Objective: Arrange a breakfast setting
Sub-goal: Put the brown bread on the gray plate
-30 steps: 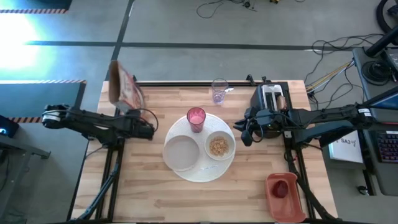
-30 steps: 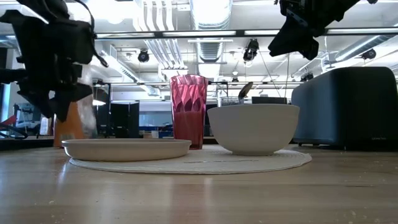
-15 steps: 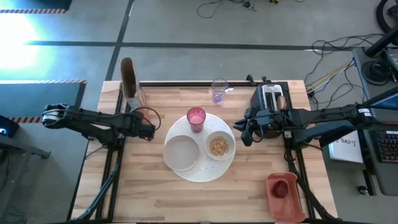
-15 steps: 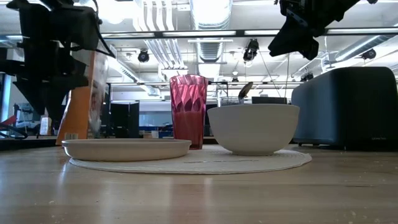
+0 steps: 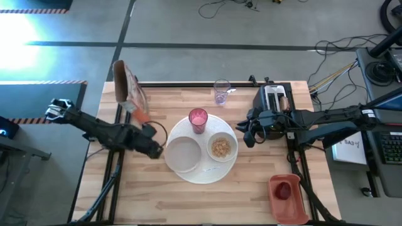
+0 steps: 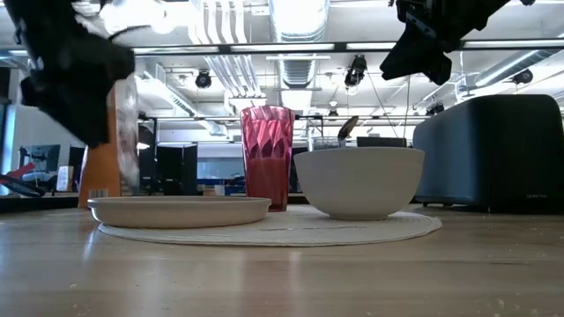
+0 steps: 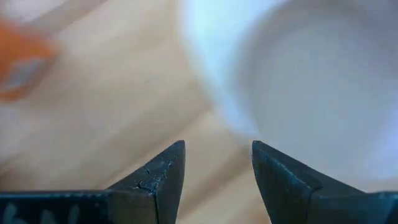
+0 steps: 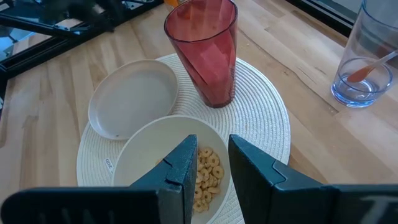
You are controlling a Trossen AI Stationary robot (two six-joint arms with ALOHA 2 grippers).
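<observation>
while the right gripper [image 5: 246, 133] is held parted near the white bowl [image 5: 221, 146], the small white plate [image 5: 183, 154] is found just ahead of the left gripper [image 5: 158, 150], whose jaws are parted and empty.

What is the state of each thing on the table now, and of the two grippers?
white bowl: upright, holds cereal.
small white plate: empty.
pink cup: upright.
clear glass: upright, something small inside.
cereal box: standing, tilted.
toaster: upright.
left gripper: open, empty, beside the small plate.
right gripper: open, empty, above the bowl.
</observation>
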